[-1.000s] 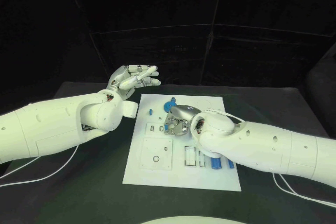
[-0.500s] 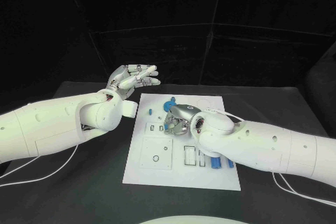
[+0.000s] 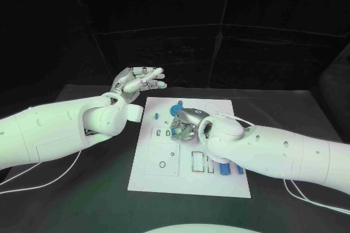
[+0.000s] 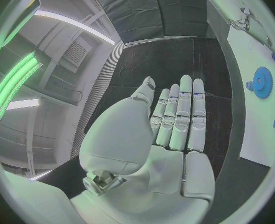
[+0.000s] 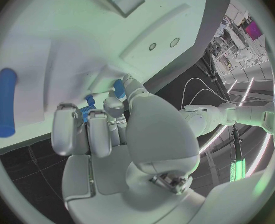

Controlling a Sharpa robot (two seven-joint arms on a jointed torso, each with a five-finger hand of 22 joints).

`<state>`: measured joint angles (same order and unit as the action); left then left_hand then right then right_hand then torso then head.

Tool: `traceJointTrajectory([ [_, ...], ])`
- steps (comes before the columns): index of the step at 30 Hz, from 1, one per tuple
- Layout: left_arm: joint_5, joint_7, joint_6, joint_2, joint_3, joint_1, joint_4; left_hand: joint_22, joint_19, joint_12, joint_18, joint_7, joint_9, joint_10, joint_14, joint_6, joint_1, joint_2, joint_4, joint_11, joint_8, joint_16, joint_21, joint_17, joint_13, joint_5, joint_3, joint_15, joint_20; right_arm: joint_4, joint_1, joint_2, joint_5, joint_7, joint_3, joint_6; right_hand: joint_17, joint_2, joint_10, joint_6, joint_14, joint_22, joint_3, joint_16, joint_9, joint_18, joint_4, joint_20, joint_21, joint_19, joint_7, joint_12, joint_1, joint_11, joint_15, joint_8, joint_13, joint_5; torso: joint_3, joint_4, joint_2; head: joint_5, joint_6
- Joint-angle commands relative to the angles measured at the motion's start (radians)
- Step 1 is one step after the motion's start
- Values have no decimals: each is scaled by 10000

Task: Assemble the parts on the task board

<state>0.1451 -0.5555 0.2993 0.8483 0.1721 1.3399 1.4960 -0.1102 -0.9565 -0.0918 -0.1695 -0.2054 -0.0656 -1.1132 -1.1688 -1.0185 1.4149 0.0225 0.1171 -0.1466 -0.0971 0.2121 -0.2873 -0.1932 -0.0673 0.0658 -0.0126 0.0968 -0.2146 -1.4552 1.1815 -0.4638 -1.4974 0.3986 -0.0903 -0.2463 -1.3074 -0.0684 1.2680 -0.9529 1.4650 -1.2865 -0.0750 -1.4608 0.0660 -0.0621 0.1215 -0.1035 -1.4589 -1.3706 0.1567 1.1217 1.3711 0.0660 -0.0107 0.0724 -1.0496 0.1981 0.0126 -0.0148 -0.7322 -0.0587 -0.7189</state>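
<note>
Task board point(image 3: 186, 185) sits mid-counter point(image 3: 292, 106). Left hand point(image 3: 136, 82) is raised off the board's far-left corner; left wrist view shows its fingers point(image 4: 181, 117) straight, side by side, holding nothing. Right hand point(image 3: 184, 128) is down on the board's middle. Right wrist view shows its curled fingers point(image 5: 90, 129) around small blue parts point(image 5: 87, 109), grip unclear, and a blue cylinder point(image 5: 3, 102) lying nearby. Blue gear point(image 4: 262, 78) lies near the far edge.

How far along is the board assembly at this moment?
Done: a blue gear seems already seated near the task board's far end. In hand: the right hand is down at mid-board, fingers curled round a small blue part. Left: blue cylinders lie loose at the near side; the left hand waits raised, holding nothing.
</note>
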Motion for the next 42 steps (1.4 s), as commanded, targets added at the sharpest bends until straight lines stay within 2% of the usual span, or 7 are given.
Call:
traceJointTrajectory([
  [1, -49, -9, -114, 2, -7, 11, 5, 17, -56, 34, -143, -16, 9, -53, -57, -37, -56, 80, -42, -23, 64, -45, -20, -9, 6, -32, 43, 19, 10, 13, -32, -16, -24, 194, -39, 87, -187, -96, -88, 76, 560, 14, 90, 63, 18, 7, -5, -29, 37, 20, 4, -87, -42, 26, 57, -37, 52, -60, -4, -8, -3, -36, 8],
  [12, -462, 332, -131, 43, -7, 12, -39, 22, -110, 50, -152, 42, 0, -113, -117, -85, -118, 6, -43, 12, 71, -68, -26, -45, -5, -35, 112, 0, 22, -288, -35, -376, -234, -809, -38, -1179, -145, -327, -114, 820, 549, 66, 847, 110, 5, -2, 384, -134, 85, 52, 169, -35, -115, 175, 177, -70, 83, -186, -21, -14, 11, -60, 7],
  [15, -1088, 715, -206, 96, -7, 13, -53, -66, -633, -255, -144, 231, -34, -938, -881, -397, -807, -355, 231, 254, -4, 227, -270, -316, -152, -35, 629, -250, 265, -512, -27, -704, -202, -1634, -30, -1277, -192, -343, -60, 965, 561, 43, 1060, 86, 14, 2, 509, -170, 80, 38, 210, 89, -23, 212, 212, -48, -7, -352, -5, -10, 24, -59, 5],
  [23, -2493, 1804, -97, 273, -7, 34, -111, -579, -2326, -194, -141, 439, -7, -1419, -3056, -488, -776, -279, 154, 590, 163, 1812, -1381, -1717, -223, -30, 880, -820, 891, -1478, 302, -2033, 1022, -3508, -7, -873, 967, -79, -903, 1445, 245, 1287, 1647, 787, 26, -260, 990, -270, 694, 925, 322, -889, 295, 326, 301, 13, 1183, -1357, -6, -2, 35, -84, 85],
  [29, -3906, 3391, -281, 490, -6, 83, -210, -1741, -3622, -1354, -44, 809, -165, -2524, -3665, -845, -917, -309, 233, 1099, -102, 9878, -3364, -9479, -1147, -40, 948, -1408, 1372, -2104, 867, -3399, 3365, -4044, 30, -946, 4140, 353, -1815, 769, -670, 4358, 1894, 3205, 99, -845, 908, -75, 2503, 2933, 66, -2954, 969, 70, 83, 409, 3351, -910, -44, -39, 131, -118, 134],
  [32, -4732, 4347, -737, 511, -6, 139, -307, -5043, -4278, -2421, 289, 923, -250, -2625, -3731, -890, -886, -226, 229, 1226, -192, 12098, -6237, -11911, -2059, -27, 900, -1399, 1591, -2044, 1108, -3796, 4847, -4374, 41, -987, 7489, 674, -1718, 504, -1813, 7089, 2019, 6667, 83, -1247, 897, 5, 4735, 4495, 42, -4475, 1394, 37, 65, 506, 4443, -890, -61, -78, 215, -105, 130],
  [42, -8348, 7558, -2576, -119, 2, 438, -732, -9879, -5176, -4955, 900, 949, -500, -1650, -3938, -654, -681, 55, 260, 1261, -217, 13316, -10015, -13387, -4368, -23, 649, -1473, 1672, -854, 1472, -4101, 8802, -6732, 51, -164, 10314, 1090, -1472, -123, -3371, 9415, 1662, 11916, -3, -1209, 829, -775, 8424, 5239, 437, -9506, 2758, 654, 900, 277, 8461, -860, -144, -59, 458, -36, 114],
])
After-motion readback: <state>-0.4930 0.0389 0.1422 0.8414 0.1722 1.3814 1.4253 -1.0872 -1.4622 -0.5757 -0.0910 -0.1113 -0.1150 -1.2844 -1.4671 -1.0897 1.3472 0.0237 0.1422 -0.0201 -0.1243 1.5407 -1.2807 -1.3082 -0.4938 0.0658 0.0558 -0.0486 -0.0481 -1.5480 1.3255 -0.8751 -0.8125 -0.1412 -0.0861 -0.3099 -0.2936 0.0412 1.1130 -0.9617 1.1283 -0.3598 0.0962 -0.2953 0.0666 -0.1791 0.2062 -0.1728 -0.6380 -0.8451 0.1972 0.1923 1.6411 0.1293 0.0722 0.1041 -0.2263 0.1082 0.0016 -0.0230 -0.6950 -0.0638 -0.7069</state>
